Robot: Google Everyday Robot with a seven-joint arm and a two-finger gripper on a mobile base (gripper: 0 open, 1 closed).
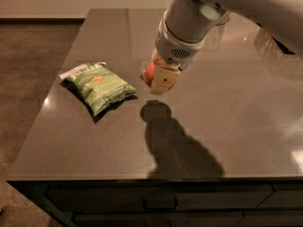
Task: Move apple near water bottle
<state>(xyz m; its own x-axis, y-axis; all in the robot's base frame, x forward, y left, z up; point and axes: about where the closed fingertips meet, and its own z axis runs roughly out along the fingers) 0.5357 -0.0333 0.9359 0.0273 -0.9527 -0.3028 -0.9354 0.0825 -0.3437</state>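
My gripper (pixel 160 78) is shut on the apple (pixel 150 72), an orange-red fruit that shows between the pale fingers (pixel 162 79). It holds the apple above the dark table (pixel 94 141), right of the green chip bag, with its shadow on the table below. A clear plastic shape that looks like the water bottle (pixel 215 34) stands further back, mostly hidden behind my arm; its cap and label do not show.
A green chip bag (pixel 98 85) lies on the left part of the table. Another clear object (pixel 272 48) sits at the far right, partly hidden by my arm. The table's front edge runs along the bottom, with drawers below.
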